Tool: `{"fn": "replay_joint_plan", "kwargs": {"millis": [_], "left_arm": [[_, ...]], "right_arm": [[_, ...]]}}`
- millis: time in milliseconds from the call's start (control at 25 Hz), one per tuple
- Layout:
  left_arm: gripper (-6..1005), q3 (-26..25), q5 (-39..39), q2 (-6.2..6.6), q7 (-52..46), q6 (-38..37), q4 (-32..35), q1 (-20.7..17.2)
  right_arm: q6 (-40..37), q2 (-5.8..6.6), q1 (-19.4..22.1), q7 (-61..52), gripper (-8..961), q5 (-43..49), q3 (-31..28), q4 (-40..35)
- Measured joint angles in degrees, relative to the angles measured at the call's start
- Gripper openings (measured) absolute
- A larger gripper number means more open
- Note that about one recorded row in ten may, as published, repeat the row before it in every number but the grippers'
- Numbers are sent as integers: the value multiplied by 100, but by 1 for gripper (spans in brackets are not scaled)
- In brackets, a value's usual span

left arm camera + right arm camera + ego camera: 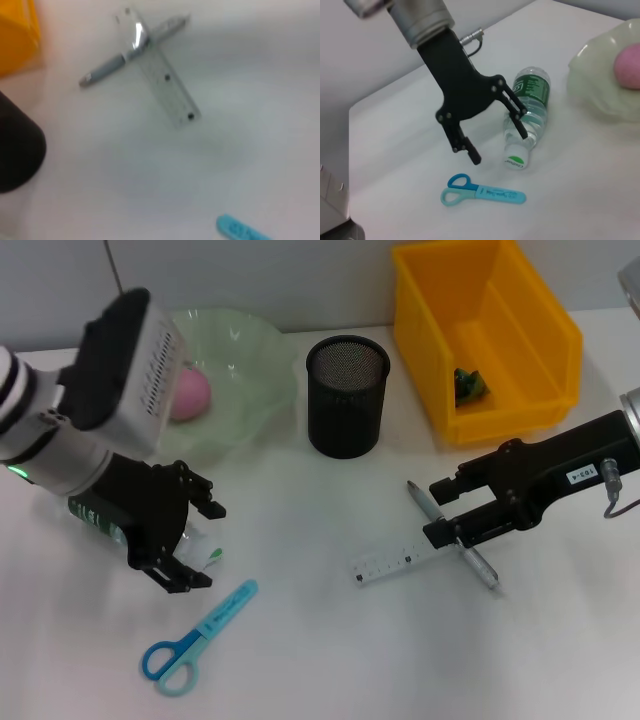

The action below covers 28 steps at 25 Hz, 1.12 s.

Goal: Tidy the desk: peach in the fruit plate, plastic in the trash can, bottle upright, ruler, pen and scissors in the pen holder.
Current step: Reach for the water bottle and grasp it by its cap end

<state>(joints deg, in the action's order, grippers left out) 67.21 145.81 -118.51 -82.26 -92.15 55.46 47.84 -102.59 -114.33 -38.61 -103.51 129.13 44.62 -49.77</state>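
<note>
White desk (330,660): left claw (195,540) spread over bottle (527,117); right claw (447,512) spread astride pen (455,537).

Right gripper (448,512) open over pen (453,535) and ruler (395,562); scissors (198,638) at seven o'clock

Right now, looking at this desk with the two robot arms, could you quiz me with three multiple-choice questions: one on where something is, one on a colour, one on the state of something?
1. Where is the pink peach?
A. in the pale green fruit plate
B. in the yellow plastic bin
C. in the black mesh pen holder

2. What colour are the scissors?
A. red
B. blue
C. black

3. How is the clear plastic bottle with the green label?
A. upright
B. lying on its side
C. inside the bin

Answers: 1 A, the peach sits in the plate. 2 B, handles and blade cover are blue. 3 B, it lies flat by the open left gripper.
</note>
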Motion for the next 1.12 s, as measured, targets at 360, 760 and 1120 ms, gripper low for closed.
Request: {"fn": "replay_joint_plan", "kwargs": {"millis": [360, 760, 1120], "left_arm": [[809, 570, 224, -9, 148, 252, 17, 50], [800, 983, 382, -29, 468, 478, -52, 183], [781, 1027, 430, -33, 769, 647, -323, 289]], "right_arm": [[74, 38, -53, -147, 725, -6, -106, 57], [153, 45, -58, -288, 724, -20, -197, 82], [154, 47, -56, -301, 724, -88, -493, 218]]}}
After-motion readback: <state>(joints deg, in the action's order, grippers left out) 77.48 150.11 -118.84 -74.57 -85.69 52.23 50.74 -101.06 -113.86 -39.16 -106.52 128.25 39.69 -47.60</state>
